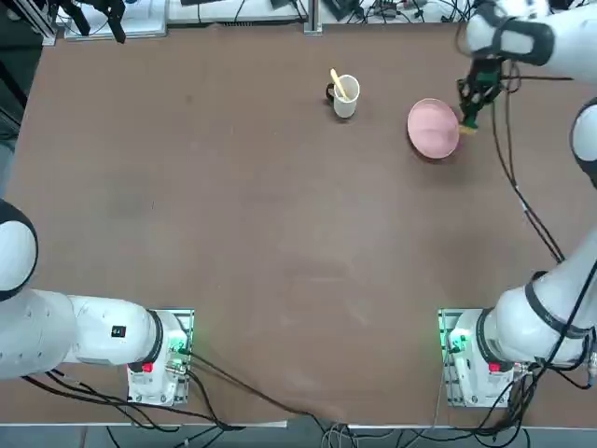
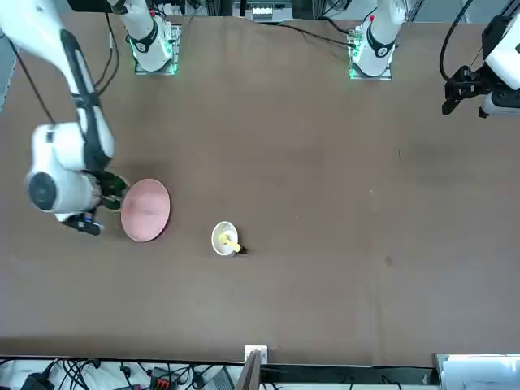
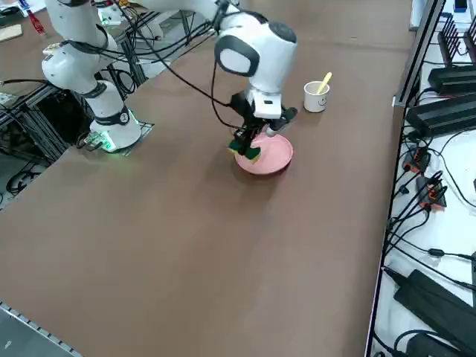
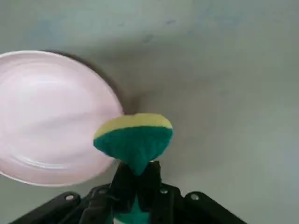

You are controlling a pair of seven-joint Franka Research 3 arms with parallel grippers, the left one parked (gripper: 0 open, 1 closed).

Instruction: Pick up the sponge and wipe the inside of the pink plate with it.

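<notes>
Sponge [image 4: 133, 137] sits pinched in my pincer [image 4: 135, 179], squeezed at its middle so the free end flares — held just off the plate [image 4: 51, 116] rim, above the worktop [image 1: 280, 233], ready to swing away from the pink hollow.

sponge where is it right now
The sponge is pinched in the right tool, held just beside the pink plate rim, at the table's far right in the top view.
</notes>
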